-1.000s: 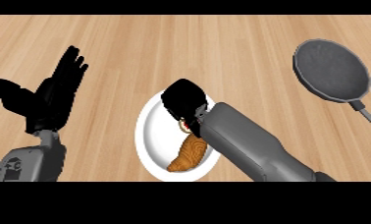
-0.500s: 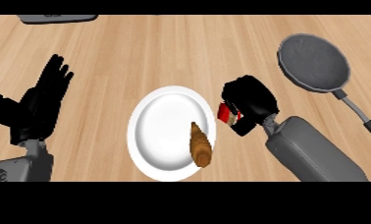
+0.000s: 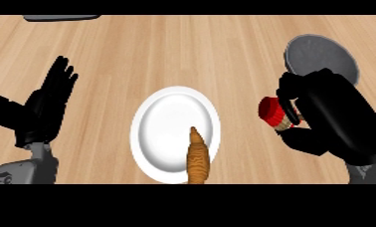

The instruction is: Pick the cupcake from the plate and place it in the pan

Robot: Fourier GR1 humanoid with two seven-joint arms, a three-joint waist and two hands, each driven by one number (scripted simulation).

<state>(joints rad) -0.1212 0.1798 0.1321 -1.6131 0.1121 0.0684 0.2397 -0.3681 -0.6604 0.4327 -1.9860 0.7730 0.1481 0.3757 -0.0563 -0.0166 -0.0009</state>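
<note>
pale wood-grain counter (image 3: 183, 52) underneath everything, running edge to edge. white plate (image 3: 172, 121) near the middle, low in view, now without the cupcake; only a brown croissant-like pastry (image 3: 197, 160) lying on its near rim, long axis pointing away from the robot. dark round pan (image 3: 320, 56) at upper right, partly covered along its near edge by the right hand. grey object (image 3: 60, 17) just showing at top left, too cut off to name.

right hand (image 3: 330, 116) curled round the cupcake (image 3: 274, 112), red wrapper showing between thumb and fingers, tilted so the wrapper faces left. cupcake held off the plate, well clear of its rim, between plate and pan but much closer to the pan. whether lifted high or low above the counter, hard to tell from this angle.

left hand (image 3: 47, 104) at the left side, fingers straight and up, resting, holding nothing, well apart from plate and pan alike.

key relation for the coming move: pan lying up and slightly right of the held cupcake, just beyond the right hand's knuckles. judged: pick done, carry nearly done; remaining, a short reach forward until the cupcake sits over the pan's floor, then lowering and uncurling. likely risk: releasing over the near rim, or setting the tilted cupcake down on its side.
</note>
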